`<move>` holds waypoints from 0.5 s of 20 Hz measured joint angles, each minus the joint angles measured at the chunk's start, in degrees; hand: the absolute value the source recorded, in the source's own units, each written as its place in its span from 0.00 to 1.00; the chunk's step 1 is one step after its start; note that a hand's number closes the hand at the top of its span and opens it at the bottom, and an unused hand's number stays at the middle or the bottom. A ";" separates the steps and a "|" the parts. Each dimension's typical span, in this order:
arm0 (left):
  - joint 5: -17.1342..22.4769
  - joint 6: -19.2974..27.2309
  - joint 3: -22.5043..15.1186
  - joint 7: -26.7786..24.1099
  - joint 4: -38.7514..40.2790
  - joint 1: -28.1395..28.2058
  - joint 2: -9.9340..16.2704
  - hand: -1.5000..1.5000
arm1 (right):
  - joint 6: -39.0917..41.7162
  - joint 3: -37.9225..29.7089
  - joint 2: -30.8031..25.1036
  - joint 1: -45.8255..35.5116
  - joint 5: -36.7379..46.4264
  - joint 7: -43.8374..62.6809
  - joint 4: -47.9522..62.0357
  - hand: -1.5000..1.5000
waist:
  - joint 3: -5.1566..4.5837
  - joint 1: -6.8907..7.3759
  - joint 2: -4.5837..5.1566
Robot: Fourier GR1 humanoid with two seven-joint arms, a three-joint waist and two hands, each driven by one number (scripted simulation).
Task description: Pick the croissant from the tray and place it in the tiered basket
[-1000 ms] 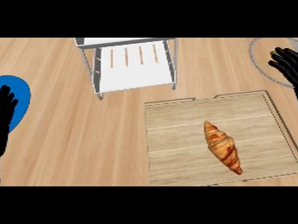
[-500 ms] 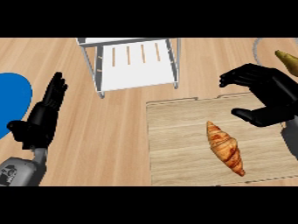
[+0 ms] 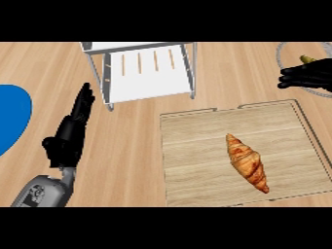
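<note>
Croissant lies flat on the wooden tray, roughly mid-tray, slightly right of centre, long axis running far-left to near-right. Nothing touching it, both hands well apart from it.

Tray sits on the wood counter at near right, shallow raised rim, small notch on the far edge.

Tiered basket is far of the tray, a bit to the left: white shelf w/ thin slots, metal corner posts. Gap of bare counter between basket and tray. Nothing seen on the visible shelf.

Left hand at the left side, between the blue plate and the tray. Fingers straight, pressed together, pointing far toward the basket's near-left post; holds nothing. Grey forearm enters from the near edge below it. Fingertips near the post, contact can't be judged.

Right hand at the far right edge, palm down, fingers pointing left, slightly spread and relaxed, not curled on anything. It hangs over a round grey-rimmed plate at the far right corner and hides most of it. A small yellow-brown item shows on that plate just far of the hand; too little visible to ID.

Blue plate is cut off by the left edge, apart from everything else.
</note>
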 measured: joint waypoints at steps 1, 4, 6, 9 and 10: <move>-0.35 0.34 -0.27 0.30 -0.26 0.09 -0.12 0.50 | 1.22 -0.60 -1.70 -1.35 1.94 0.00 -1.18 0.00 | 0.01 0.06 -0.10; -0.64 0.54 -0.28 0.71 -0.05 -0.30 -0.26 0.50 | 4.35 -1.40 -5.86 -5.36 8.08 0.18 -6.87 0.00 | 0.00 -0.18 -0.33; -0.62 0.52 -0.32 0.94 -0.25 -0.16 -0.32 0.50 | 5.34 -1.50 -8.05 -8.02 12.29 0.58 -12.00 0.00 | -0.02 -0.21 -0.57; -0.95 0.89 -0.42 1.19 -0.56 0.05 -0.51 0.50 | 6.03 -1.43 -9.78 -10.64 18.81 1.05 -20.34 0.00 | 0.00 -0.34 -0.65; -0.97 0.85 -0.49 1.12 -0.44 0.25 -0.61 0.50 | 6.05 -1.10 -10.03 -11.19 20.97 1.43 -23.39 0.00 | 0.00 -0.46 -0.65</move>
